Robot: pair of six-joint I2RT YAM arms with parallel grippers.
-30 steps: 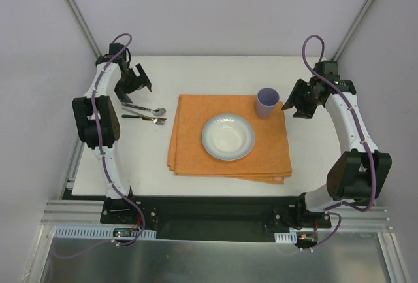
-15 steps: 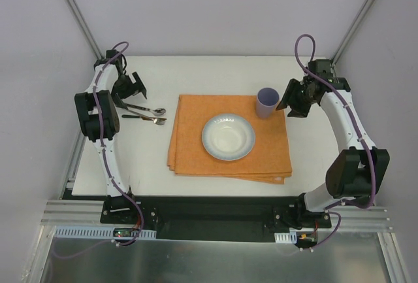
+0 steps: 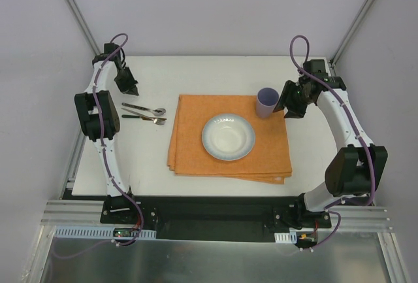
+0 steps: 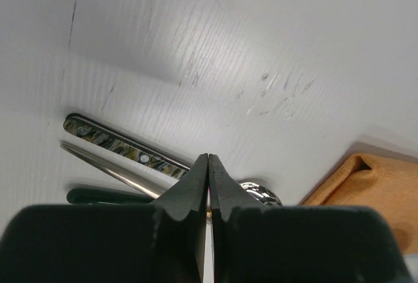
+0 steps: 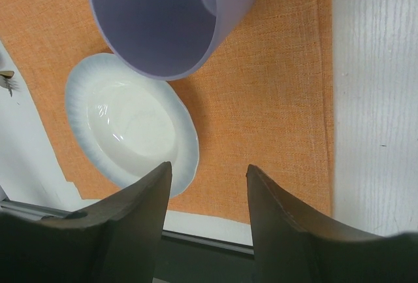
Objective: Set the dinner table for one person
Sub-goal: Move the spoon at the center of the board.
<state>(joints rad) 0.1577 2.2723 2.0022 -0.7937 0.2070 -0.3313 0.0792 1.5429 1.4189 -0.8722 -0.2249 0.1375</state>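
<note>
Plain pale grey walls (image 3: 215, 8) enclosed the large flat white rectangular table (image 3: 215, 70) on 3 sides, with 2 slanted grey metal struts (image 3: 75, 12) in the rear corners. Below its near edge lay a black mounting plate (image 3: 215, 214), ribbed aluminium rails (image 3: 68, 217) and a brushed metal sheet (image 3: 215, 260).

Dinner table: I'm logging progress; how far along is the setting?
Done: the bowl sits on the placemat, with the purple cup at its far right corner. In hand: nothing; the left gripper is shut and empty near the cutlery, the right gripper open beside the cup. Remaining: the cutlery lies bunched left of the placemat.
</note>
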